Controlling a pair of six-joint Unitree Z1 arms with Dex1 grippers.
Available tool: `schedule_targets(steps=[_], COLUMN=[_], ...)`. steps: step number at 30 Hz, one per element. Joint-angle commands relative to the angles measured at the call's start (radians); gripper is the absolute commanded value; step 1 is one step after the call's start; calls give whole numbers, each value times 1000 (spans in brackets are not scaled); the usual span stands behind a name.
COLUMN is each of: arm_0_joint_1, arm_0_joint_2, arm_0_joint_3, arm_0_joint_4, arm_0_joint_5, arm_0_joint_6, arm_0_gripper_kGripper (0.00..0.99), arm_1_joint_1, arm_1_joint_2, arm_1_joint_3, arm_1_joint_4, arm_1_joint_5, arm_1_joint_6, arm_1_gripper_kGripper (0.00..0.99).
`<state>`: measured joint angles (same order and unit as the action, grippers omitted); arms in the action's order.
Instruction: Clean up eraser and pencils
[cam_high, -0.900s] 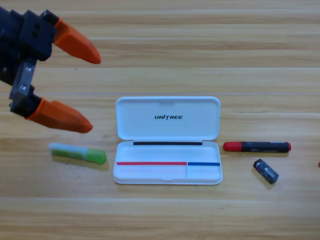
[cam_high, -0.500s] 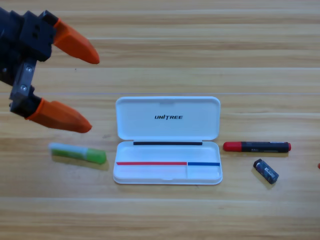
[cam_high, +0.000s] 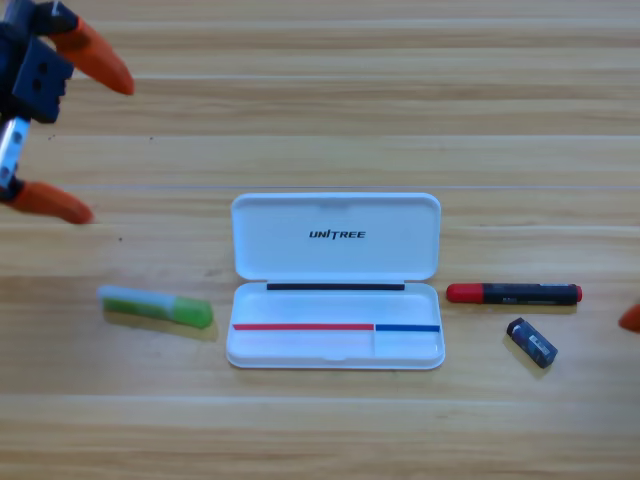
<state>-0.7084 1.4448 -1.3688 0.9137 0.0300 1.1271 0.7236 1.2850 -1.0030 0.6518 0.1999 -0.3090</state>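
Note:
The lime-green pencil (cam_high: 156, 306) lies on the table left of the open white case (cam_high: 335, 340). To the case's right rests the red-and-black pencil (cam_high: 513, 293), and the small dark eraser (cam_high: 531, 342) lies just below it. My left gripper (cam_high: 106, 149) is open at the upper left edge, above the green pencil and well apart from it, holding nothing. Only an orange tip of my right gripper (cam_high: 632, 319) shows at the right edge, beside the eraser.
The case's lid (cam_high: 335, 235) lies folded back flat toward the far side, marked UNITREE. The wooden table (cam_high: 330, 120) stretches all around.
My left gripper has drawn back up and to the left, away from the green pencil. A bit more of the right gripper's orange tip now shows at the right edge.

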Motion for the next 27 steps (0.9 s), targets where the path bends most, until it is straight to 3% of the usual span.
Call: schedule_targets(steps=[1, 4, 8, 17, 27], arm_0_joint_1=[262, 322, 337, 305, 244], arm_0_joint_2=[157, 230, 338, 473, 534], arm_0_joint_3=[-44, -92, -177, -216, -222], arm_0_joint_4=[34, 60, 151, 241, 241], arm_0_joint_5=[21, 24, 27, -8, -59], arm_0_joint_6=[209, 264, 263, 171, 60], arm_0_gripper_kGripper=[989, 989, 986, 977, 977], arm_1_joint_1=[42, 50, 77, 77, 73], arm_1_joint_2=[335, 462, 576, 691, 755], arm_1_joint_3=[-59, -101, -143, -204, -227], arm_1_joint_4=[54, 54, 54, 55, 55], arm_1_joint_5=[-149, -160, -160, -201, -224], arm_1_joint_6=[51, 76, 114, 126, 136], arm_1_gripper_kGripper=[962, 945, 899, 836, 770])
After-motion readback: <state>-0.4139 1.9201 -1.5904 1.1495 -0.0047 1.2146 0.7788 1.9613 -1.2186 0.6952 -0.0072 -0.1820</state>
